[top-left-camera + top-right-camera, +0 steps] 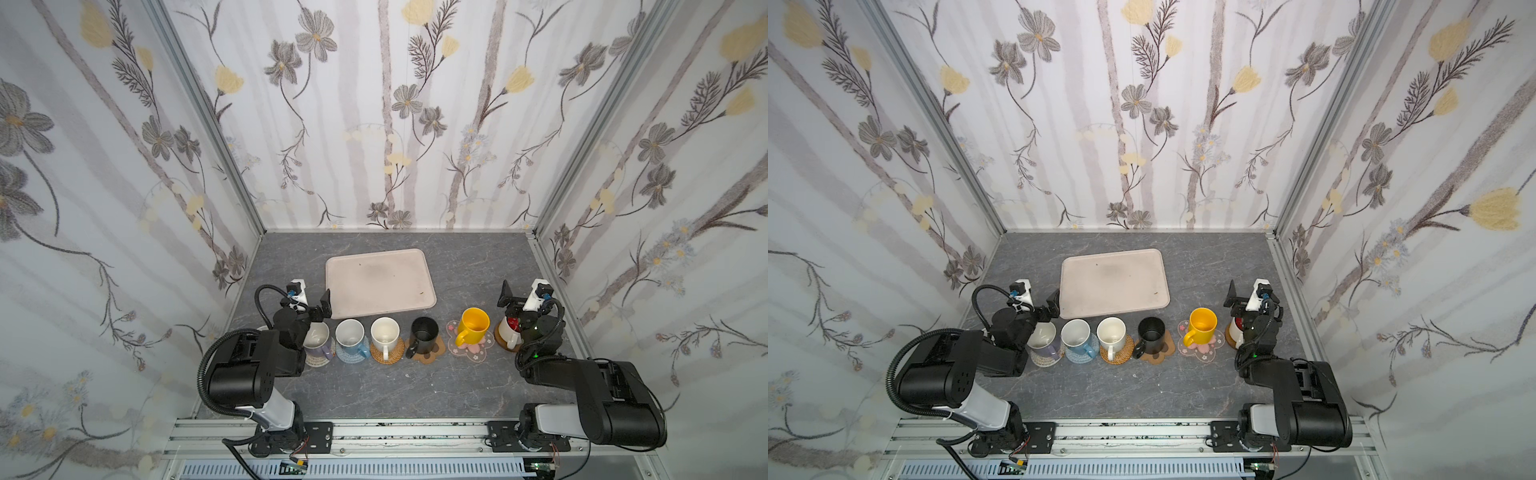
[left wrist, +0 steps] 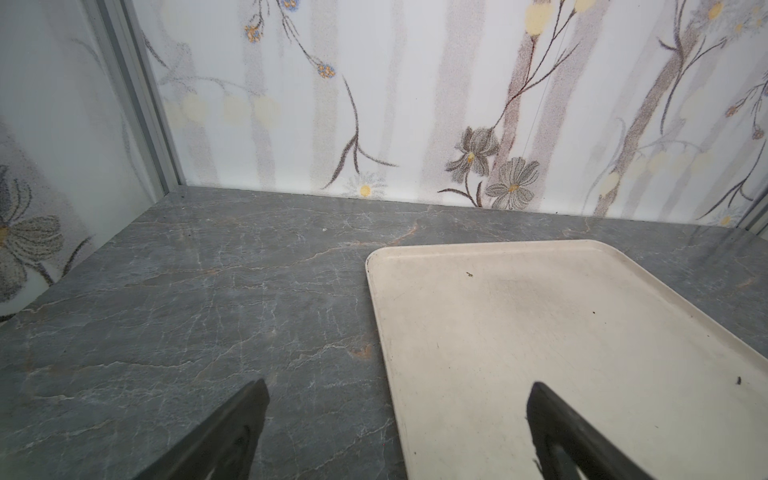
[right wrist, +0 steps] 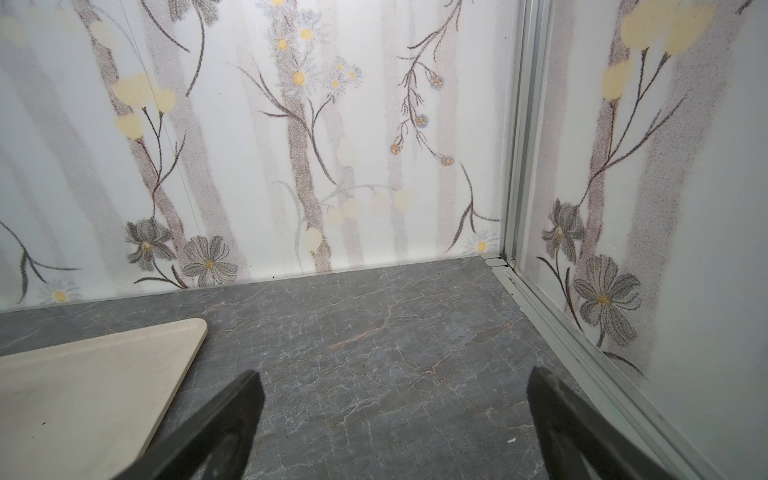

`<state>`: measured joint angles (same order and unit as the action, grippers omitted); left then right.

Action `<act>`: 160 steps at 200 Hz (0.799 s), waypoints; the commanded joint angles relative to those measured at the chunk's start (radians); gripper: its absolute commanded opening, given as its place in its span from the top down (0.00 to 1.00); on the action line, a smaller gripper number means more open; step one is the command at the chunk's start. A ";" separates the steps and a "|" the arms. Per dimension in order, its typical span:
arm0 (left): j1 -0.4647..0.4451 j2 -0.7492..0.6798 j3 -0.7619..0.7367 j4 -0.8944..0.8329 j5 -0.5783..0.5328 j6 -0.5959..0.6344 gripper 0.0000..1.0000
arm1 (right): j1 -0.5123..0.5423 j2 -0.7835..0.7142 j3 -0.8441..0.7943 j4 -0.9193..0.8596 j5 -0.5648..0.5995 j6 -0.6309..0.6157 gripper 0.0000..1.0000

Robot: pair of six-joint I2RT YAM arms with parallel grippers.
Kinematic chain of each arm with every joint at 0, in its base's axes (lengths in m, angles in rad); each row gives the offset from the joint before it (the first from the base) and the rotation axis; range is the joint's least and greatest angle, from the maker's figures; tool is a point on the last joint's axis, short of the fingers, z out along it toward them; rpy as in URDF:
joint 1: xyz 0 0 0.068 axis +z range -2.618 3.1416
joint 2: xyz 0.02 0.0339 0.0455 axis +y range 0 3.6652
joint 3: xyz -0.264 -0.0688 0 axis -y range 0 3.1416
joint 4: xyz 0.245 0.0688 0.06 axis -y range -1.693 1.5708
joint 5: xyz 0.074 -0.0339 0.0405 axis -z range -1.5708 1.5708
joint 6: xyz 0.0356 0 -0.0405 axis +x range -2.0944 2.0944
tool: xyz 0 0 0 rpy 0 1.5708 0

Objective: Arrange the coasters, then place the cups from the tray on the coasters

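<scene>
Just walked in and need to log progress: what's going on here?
The tray sits empty. Six mugs stand in a row on coasters in front of it. The left gripper and right gripper hover near the tray, jaws open, holding nothing. The left arm hides whatever lies beyond the row's left end.

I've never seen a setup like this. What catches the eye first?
A row of mugs on coasters crosses the table, the yellow mug on a pink coaster brightest. Behind lies a bare tray; at the row's ends hang the left gripper and right gripper, both open.
</scene>
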<state>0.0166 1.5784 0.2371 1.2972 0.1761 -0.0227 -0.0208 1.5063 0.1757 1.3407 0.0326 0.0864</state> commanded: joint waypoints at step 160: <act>0.000 0.004 -0.001 0.037 -0.028 -0.009 0.00 | 0.016 0.003 0.017 -0.016 0.021 -0.029 0.00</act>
<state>0.0166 1.5814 0.2371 1.2972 0.1497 -0.0273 -0.0059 1.5066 0.1852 1.3060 0.0418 0.0700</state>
